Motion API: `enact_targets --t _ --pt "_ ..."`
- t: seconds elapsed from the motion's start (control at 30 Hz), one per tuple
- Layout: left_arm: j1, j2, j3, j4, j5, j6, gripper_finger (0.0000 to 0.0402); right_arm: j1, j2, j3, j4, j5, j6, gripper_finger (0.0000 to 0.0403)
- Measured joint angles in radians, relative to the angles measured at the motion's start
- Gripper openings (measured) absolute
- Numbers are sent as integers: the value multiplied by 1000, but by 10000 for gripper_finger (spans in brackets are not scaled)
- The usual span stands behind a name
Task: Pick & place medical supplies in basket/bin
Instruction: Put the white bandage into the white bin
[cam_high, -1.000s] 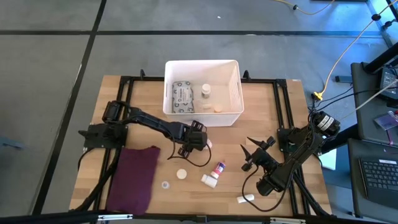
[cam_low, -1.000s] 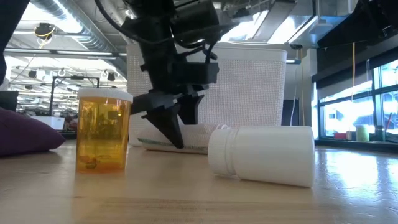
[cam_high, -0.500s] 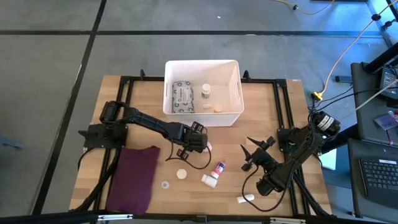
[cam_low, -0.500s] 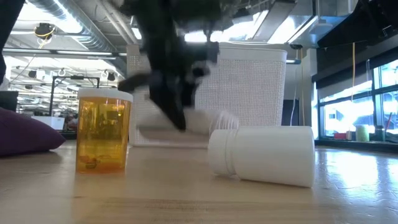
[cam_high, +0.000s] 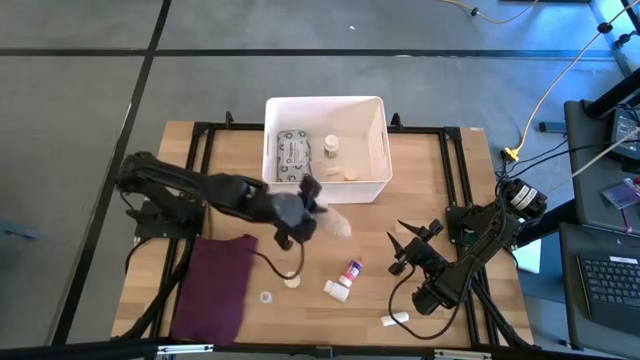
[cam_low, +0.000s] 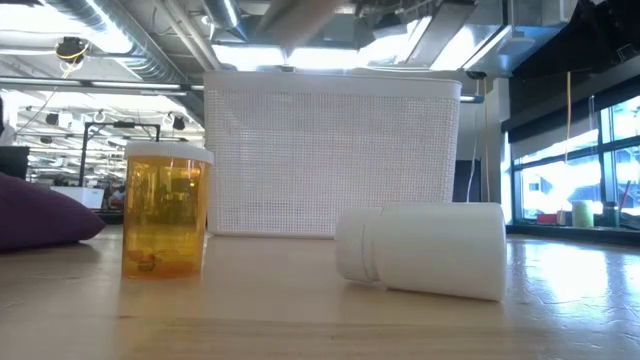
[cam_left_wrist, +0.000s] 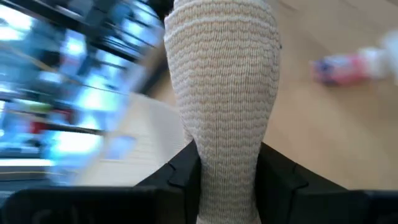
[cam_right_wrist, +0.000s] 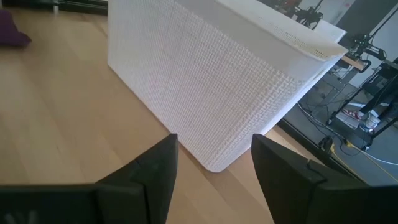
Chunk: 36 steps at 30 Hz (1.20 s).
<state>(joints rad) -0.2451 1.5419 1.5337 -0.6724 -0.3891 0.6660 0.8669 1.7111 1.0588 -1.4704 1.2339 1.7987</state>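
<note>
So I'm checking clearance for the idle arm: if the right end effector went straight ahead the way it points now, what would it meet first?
Most likely the white basket: the right wrist view looks past the open right end effector at the basket's near wall and rounded corner, with bare table between, though depth is unclear.

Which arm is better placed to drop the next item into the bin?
Left. The left gripper is shut on a beige knit roll, lifted beside the white bin. The right gripper waits open and empty by the table's right side.
</note>
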Motion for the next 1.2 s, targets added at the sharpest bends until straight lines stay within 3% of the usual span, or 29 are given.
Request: enact_targets --t 0.1,0.23,0.4,0.87,1.2 --pt "10 -56 1 85 -39 112 108 0 0 0 0 0 0 207" --pt "66 -87 1 148 -17 249 107 0 0 0 0 0 0 207" --pt "184 -88 0 145 133 407 107 0 0 0 0 0 0 207" --pt "488 -12 -28 121 241 876 105 0 0 0 0 -4 -1 207" --pt "595 111 -39 78 252 1060 104 0 0 -1 -3 -5 -1 207"
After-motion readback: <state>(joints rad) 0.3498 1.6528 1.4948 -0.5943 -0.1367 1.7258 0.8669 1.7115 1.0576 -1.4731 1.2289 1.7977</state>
